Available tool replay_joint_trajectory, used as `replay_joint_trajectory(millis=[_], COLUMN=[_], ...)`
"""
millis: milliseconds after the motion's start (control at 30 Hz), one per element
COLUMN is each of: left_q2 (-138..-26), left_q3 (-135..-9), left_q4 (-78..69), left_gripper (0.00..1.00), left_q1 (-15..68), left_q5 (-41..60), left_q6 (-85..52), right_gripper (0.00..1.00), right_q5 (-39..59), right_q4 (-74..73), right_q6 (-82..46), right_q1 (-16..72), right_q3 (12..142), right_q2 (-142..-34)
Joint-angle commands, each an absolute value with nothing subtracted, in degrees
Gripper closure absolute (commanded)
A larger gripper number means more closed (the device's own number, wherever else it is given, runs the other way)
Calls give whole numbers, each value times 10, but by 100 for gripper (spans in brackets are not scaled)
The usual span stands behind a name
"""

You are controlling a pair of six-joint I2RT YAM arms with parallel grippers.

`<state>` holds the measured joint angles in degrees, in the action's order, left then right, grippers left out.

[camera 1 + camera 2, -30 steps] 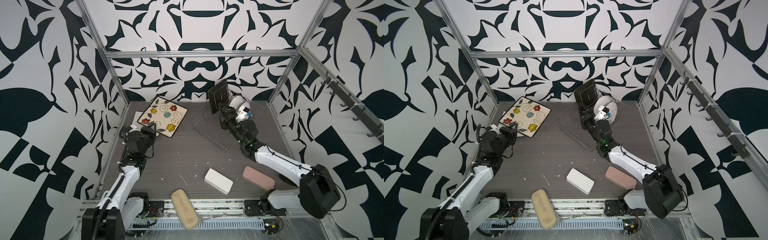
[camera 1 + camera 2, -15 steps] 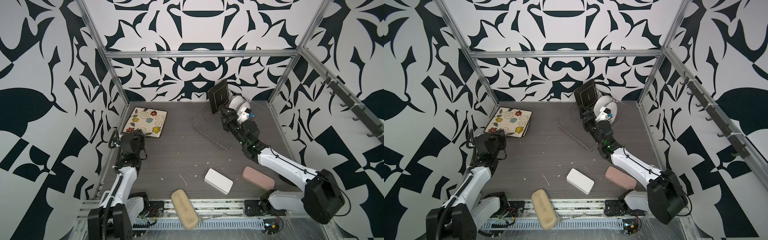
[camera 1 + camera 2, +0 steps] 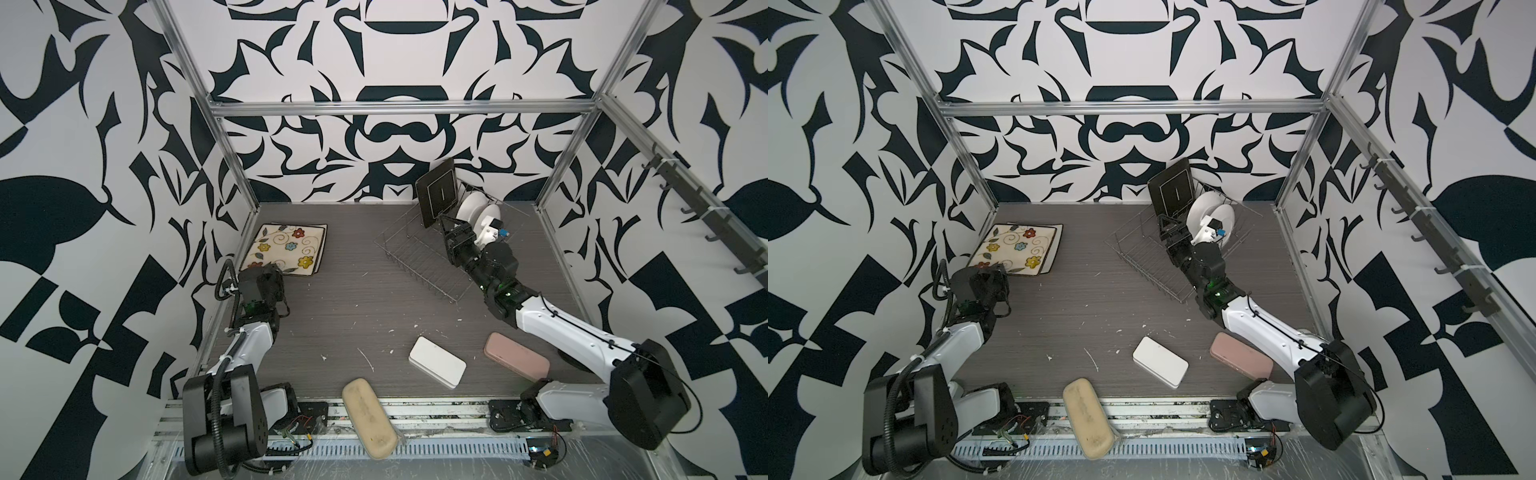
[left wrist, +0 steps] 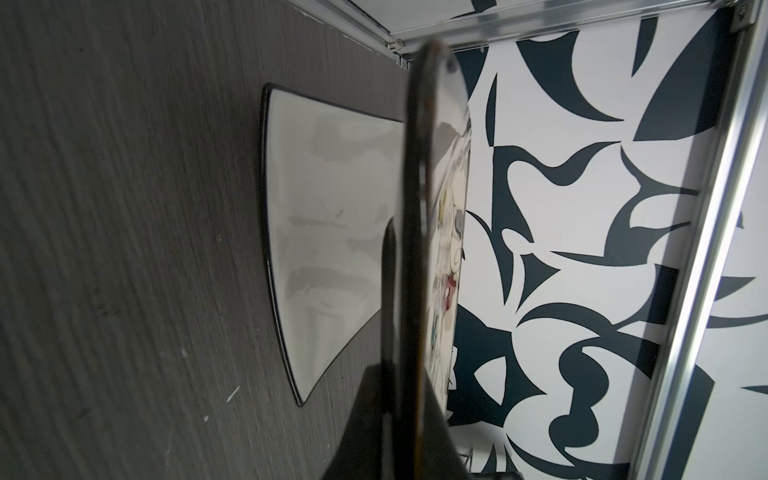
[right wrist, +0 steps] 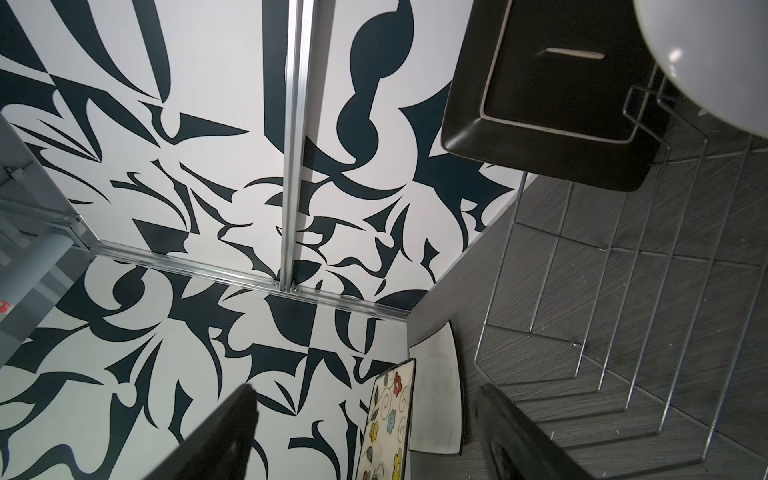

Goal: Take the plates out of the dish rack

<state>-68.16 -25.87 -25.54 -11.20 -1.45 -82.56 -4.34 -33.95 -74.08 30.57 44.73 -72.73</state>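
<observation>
Right gripper (image 3: 449, 223) reaches over the dish rack (image 3: 419, 266), fingers (image 5: 511, 428) spread wide w/ nothing btwn them. The black sq. plate (image 3: 438, 193) stands on edge at the rack's far end, just ahead of those fingers; one broad face is turned toward the top cameras and its rim runs up-and-down; a grasp prob. needs the jaws turned to straddle that rim; the right arm is by far the nearer.

Two round white plates (image 3: 471, 207) stand upright just beside the black one, also in the rack; the rack's near prong rows hold nothing.

Left gripper (image 3: 274, 269), well apart at the far-left corner of the table (image 3: 353, 316), is clamped on the near edge of the floral plate (image 3: 286, 249); that plate hangs over a white sq. plate (image 4: 328, 232) lying flat on the table; whether the two touch cannot be told.
</observation>
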Motion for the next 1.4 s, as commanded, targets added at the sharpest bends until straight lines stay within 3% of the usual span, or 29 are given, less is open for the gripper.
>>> replay_joint_trajectory(millis=[0, 367, 1367], left_q2=[-689, -836, -913], left_q3=[-281, -301, -351], left_q4=[-413, -553, -539], left_gripper=[100, 100, 100], left_q1=[-117, -124, -128], left_q5=[-7, 20, 10], left_q6=[-825, -857, -841], right_gripper=[15, 17, 19], right_q5=[-54, -53, -45], right_q4=[-357, -357, -340], right_q6=[-722, -717, -709], right_q1=[301, 299, 299], right_q3=[458, 466, 480], right_q2=[-729, -740, -738])
